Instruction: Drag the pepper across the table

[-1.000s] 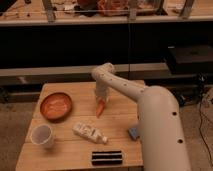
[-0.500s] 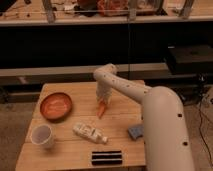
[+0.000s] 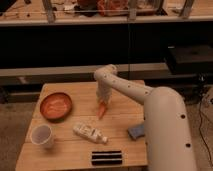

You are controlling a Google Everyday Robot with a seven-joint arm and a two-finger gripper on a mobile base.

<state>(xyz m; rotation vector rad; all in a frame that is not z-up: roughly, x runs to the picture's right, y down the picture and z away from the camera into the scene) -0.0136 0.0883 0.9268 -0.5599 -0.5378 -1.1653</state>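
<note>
Table (image 3: 75,146): pepper (image 3: 102,111) held in claw (image 3: 103,102)

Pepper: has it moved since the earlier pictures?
Hardly: the pepper is still in about the same place. The claw holds it in its tips.

Far back, a long shelf (image 3: 30,20) with a pale wooden top and metal posts (image 3: 49,10) runs left to right, and all beneath it is dark. A black box (image 3: 192,59) sits at far right, with a cable (image 3: 202,125) trailing nearby. Grey floor (image 3: 15,125) surrounds the bench (image 3: 65,150). The light is warm and dim. The pincer (image 3: 102,101) hangs over the bench's middle.
</note>
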